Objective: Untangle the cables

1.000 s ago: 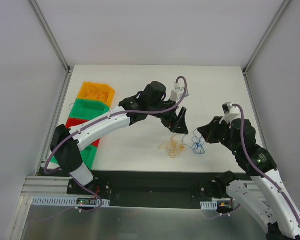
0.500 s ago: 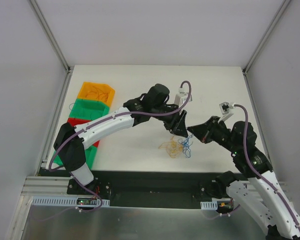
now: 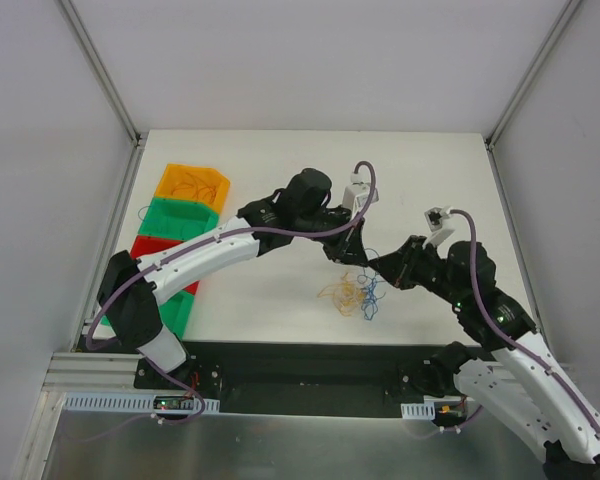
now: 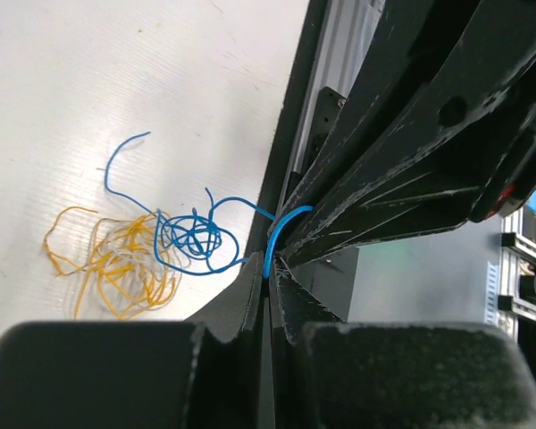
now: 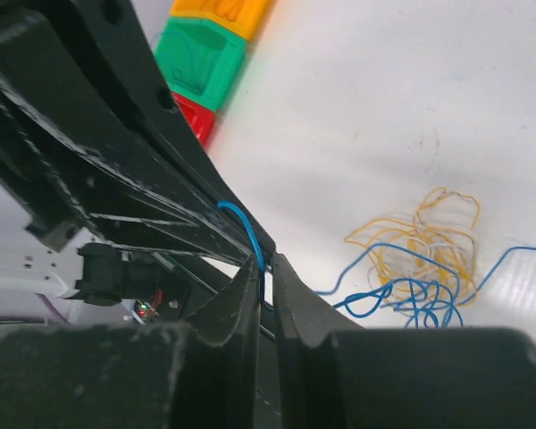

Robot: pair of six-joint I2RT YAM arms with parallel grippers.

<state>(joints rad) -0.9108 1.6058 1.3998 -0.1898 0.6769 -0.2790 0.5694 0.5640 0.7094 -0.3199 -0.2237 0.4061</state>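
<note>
Just below centre of the surface [image 3: 280, 160], at six o'clock from the two meeting claws in the overhead view: cables [image 3: 355, 293] in one small loose clump, lying flat. Left claw [image 4: 268, 268] pressed together and clamped on a raised loop of the blue cable [image 4: 196, 239], right at the fingertips. Right claw [image 5: 262, 268] tip to tip with it from three o'clock, jaws nearly together with only a thin slit, same blue strand running into that slit; cannot tell whether gripped there or merely passing through. Orange-tan cable [image 4: 112, 268] down on the surface at nine o'clock of the blue coil in the left wrist view, overlapping it along one edge, paler strands mixed in. No red strand made out. Judged early going: one blue loop lifted clear of the heap, most of the blue coiled on itself and not yet parted from the orange-tan. Left to do, by the look of it: drawing the blue away, freeing the crossing strands, laying each colour apart. Coloured bins [image 3: 185, 215] at nine o'clock, well apart from the clump; what looks like orange wire in the orange one.
</note>
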